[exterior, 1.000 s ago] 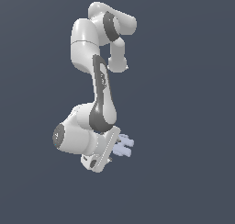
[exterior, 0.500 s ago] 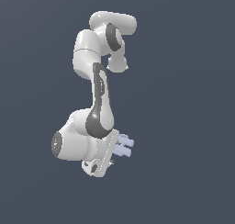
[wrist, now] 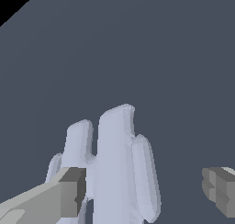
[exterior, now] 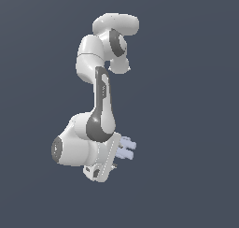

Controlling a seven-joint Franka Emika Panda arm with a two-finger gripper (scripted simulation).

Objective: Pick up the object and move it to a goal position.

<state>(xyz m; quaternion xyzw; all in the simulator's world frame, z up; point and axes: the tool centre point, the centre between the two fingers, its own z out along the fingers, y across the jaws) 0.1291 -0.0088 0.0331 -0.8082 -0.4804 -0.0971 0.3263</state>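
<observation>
The object is a pale lavender-blue flat piece of short crossed bars. In the wrist view it lies between my two fingers. One grey fingertip is right beside it, seemingly touching. The other fingertip stands clearly apart from it, with a gap. My gripper is open around the object. In the exterior view the object sticks out past the white hand at the low end of the arm, and the gripper is mostly hidden by the hand.
Plain dark grey-blue ground fills both views. A black corner shows at the edge of the wrist view. No other objects show.
The upper arm links have turned and the hand has shifted slightly downward in the exterior view. The object stays by the fingers.
</observation>
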